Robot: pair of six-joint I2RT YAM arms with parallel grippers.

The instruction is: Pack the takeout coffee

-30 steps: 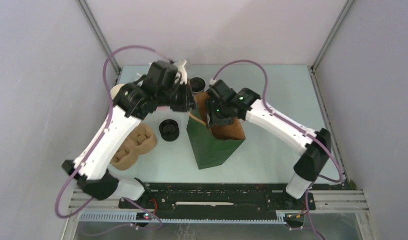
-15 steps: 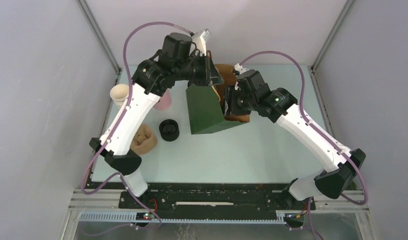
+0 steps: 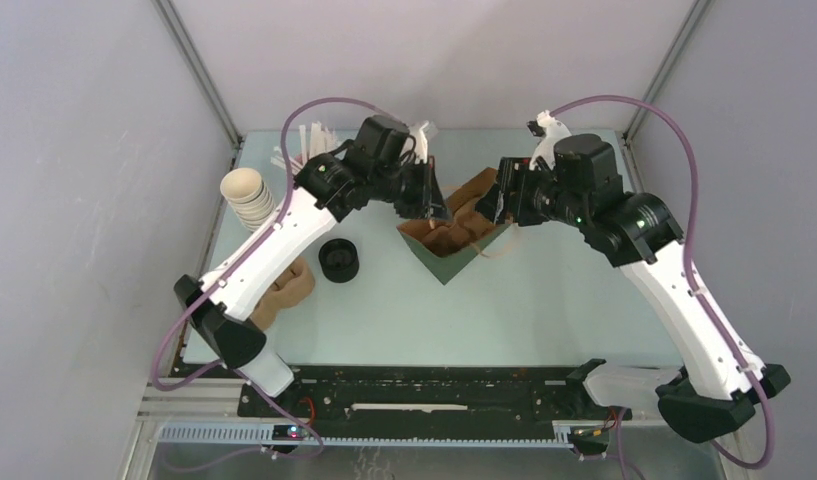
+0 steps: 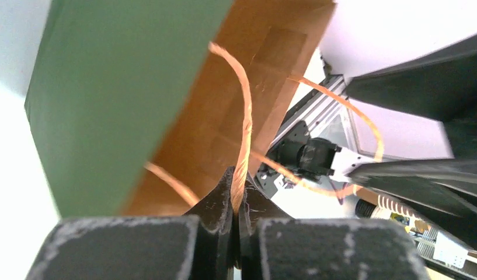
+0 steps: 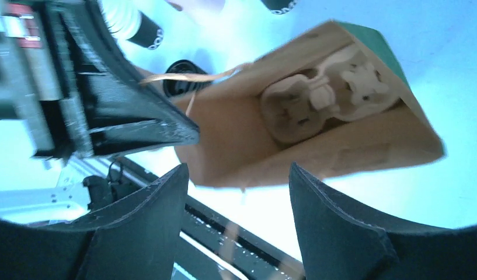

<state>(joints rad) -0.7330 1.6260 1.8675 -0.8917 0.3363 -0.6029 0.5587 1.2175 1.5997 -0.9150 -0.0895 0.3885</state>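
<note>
The takeout coffee (image 5: pixel 277 4) appears only as a dark rounded sliver cut by the top edge of the right wrist view, outside the paper bag (image 3: pixel 446 258); the identification is uncertain. The overhead view does not show it, and the left arm (image 3: pixel 279 235) covers the area upper left of the bag.

The bag, green outside and brown inside, sits at frame centre with its mouth open. A pale moulded carrier (image 5: pixel 323 93) lies inside.

- **Left gripper** (image 4: pixel 236 201): jaws pressed together, pinching the bag's orange twisted handle (image 4: pixel 244 128).
- **Right gripper** (image 5: pixel 239 175): fingers spread with the bag's other handle loose between them, at the bag's right rim; whether it touches the bag cannot be determined.

Left of the bag are a squat stack of black lids (image 3: pixel 338 258), a brown carrier (image 3: pixel 289 290) partly under the left arm, and a cream cup stack (image 3: pixel 246 195).
</note>
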